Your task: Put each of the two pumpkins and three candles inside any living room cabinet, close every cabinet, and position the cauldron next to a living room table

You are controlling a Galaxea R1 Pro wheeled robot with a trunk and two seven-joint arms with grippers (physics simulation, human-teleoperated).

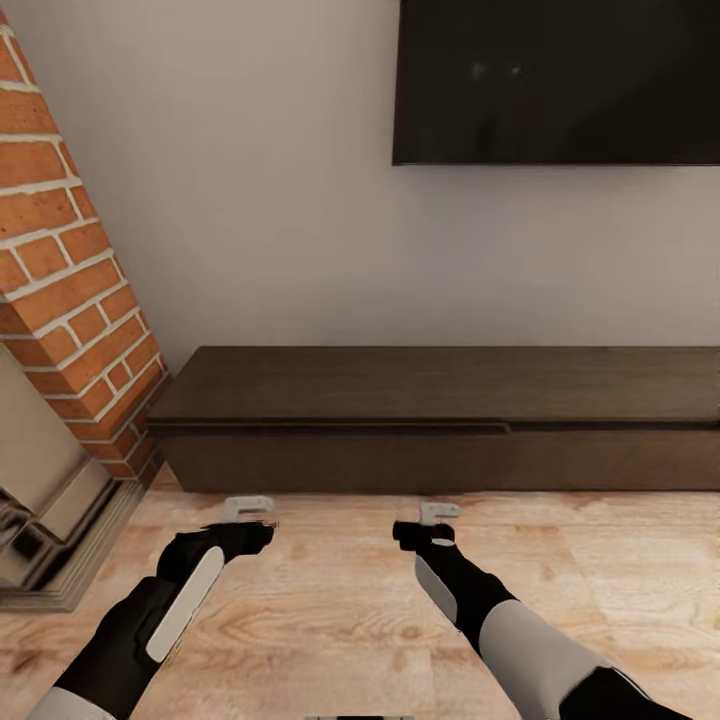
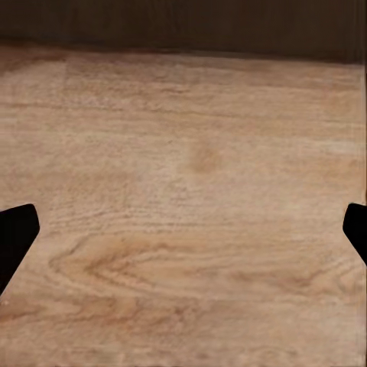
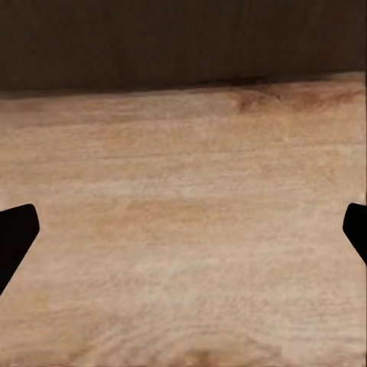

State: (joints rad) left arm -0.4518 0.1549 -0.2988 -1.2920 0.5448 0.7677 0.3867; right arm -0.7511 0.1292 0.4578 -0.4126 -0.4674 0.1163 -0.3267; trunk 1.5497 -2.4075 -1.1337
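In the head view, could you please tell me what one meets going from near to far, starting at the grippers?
Left gripper and right gripper → wood floor → cabinet → wall → TV.

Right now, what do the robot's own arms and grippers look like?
Both arms are matte black toward the wrist, each with a long pale grey-white panel along the forearm, and light grey segments nearer the body. The left gripper and right gripper end in black fingers on black wrists, with a small pale grey part beside each. In the wrist views the fingertips appear as plain black wedges. No cables or markings show.
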